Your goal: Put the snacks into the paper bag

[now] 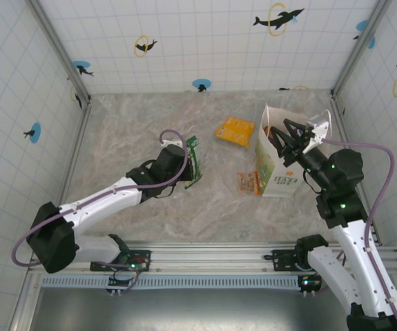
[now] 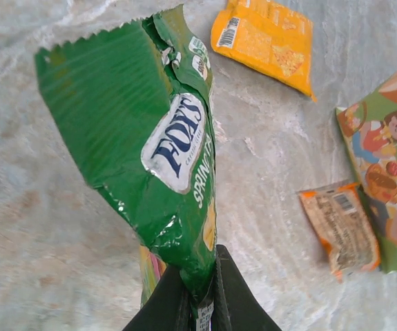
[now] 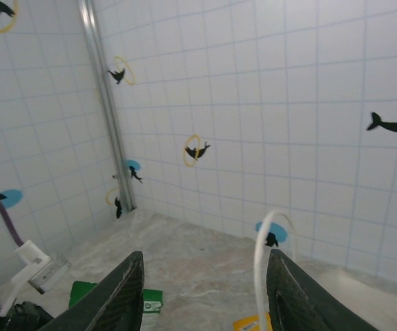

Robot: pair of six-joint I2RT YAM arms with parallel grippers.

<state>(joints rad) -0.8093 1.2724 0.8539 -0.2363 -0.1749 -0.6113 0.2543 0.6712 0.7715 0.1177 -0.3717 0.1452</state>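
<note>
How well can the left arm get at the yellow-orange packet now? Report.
Probably not yet: the left gripper is shut on the green packet, so it cannot grasp another. Otherwise bare table lies between it and the yellow-orange packet.

The top camera looks down on the whole surface (image 1: 136,124), the left wrist camera hangs close over it, the right faces the tiled wall (image 3: 288,103).

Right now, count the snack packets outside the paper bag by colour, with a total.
Green packet, held in the left claw: 1
Yellow-orange packet, on the table: 1
Small orange packet, beside the paper bag: 1
Total: 3
</note>
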